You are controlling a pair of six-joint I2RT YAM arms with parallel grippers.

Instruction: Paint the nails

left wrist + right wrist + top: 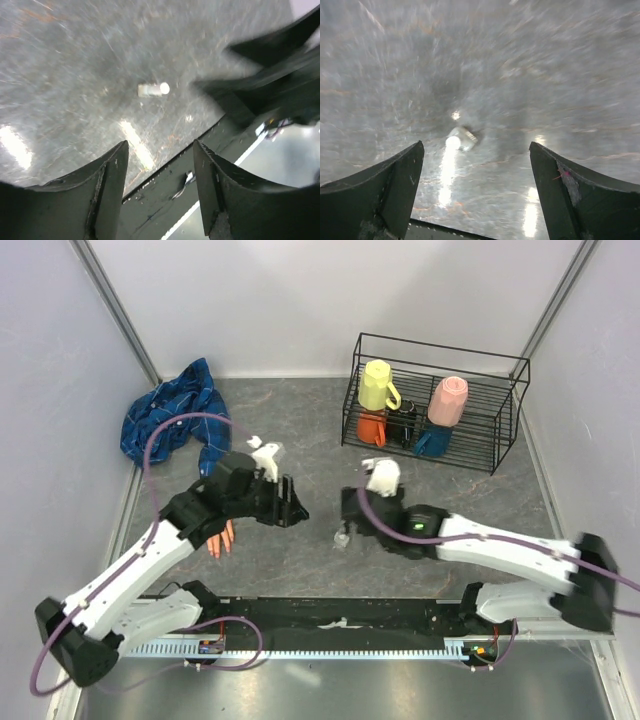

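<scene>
Two arms reach in from near edge, elbows bent, wrists tipped down over table (300, 440). Right gripper (476, 144): jaws wide apart, empty, over one small white-capped bottle (462, 138) lying on its side. Left gripper (160, 145): just left of bottle, jaws apart, empty. One mannequin hand (220, 538) further left of bottle, under left arm; nails (213, 552) too small to make out. One plaid shirt (175, 420) beyond, far left of bottle. One wire rack (500, 420) beyond bottle, to right: five cups, yellow cup (377, 385), pink cup (448, 400), orange cup (372, 427), blue cup (435, 442), black cup.

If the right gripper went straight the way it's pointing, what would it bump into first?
Probably the small pale bottle with a white cap, lying on the grey table just ahead of the open right gripper. Depth is unclear, so it might touch the table instead.
</scene>
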